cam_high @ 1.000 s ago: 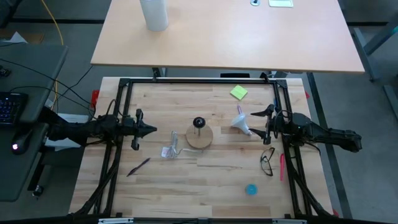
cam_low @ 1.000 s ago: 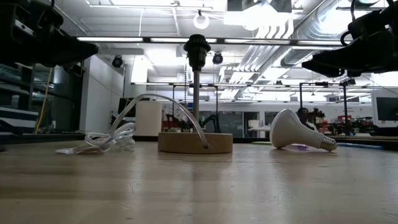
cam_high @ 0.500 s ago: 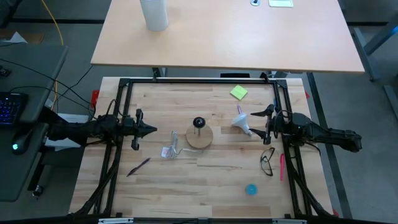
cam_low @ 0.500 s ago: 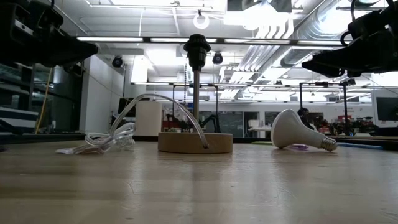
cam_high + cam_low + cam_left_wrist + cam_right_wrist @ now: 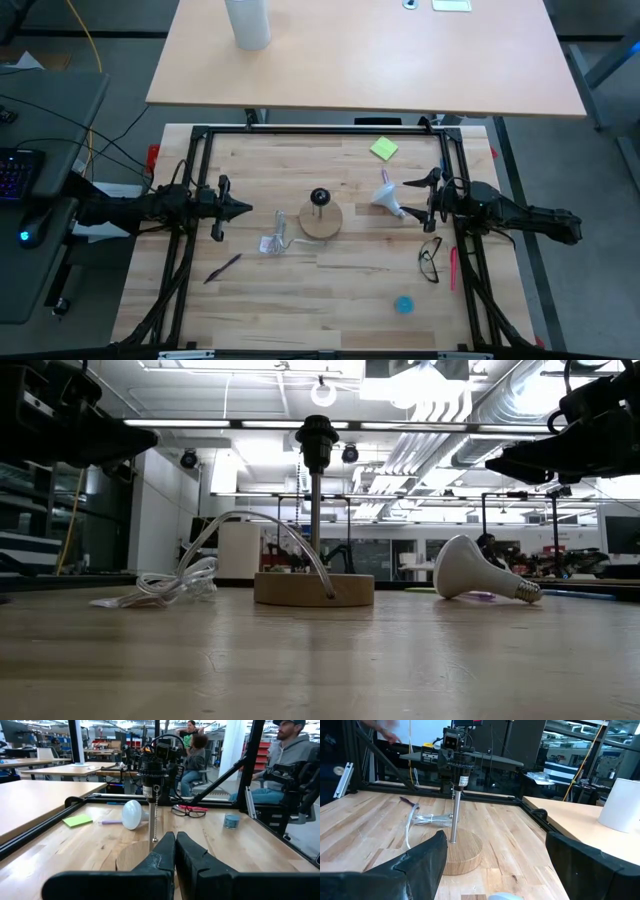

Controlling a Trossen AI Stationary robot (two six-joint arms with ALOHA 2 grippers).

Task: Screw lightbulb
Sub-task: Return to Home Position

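Nothing had moved in the last second: the lightbulb (image 5: 388,195) lay loose beside the lamp (image 5: 321,216), the left gripper (image 5: 243,209) pressed together, the right gripper (image 5: 421,204) spread empty, so both arms seemed already home

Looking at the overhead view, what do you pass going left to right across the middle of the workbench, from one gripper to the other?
In order: left gripper, shut → clear cord bundle → wooden lamp base → lightbulb, lying on its side → right gripper, open.
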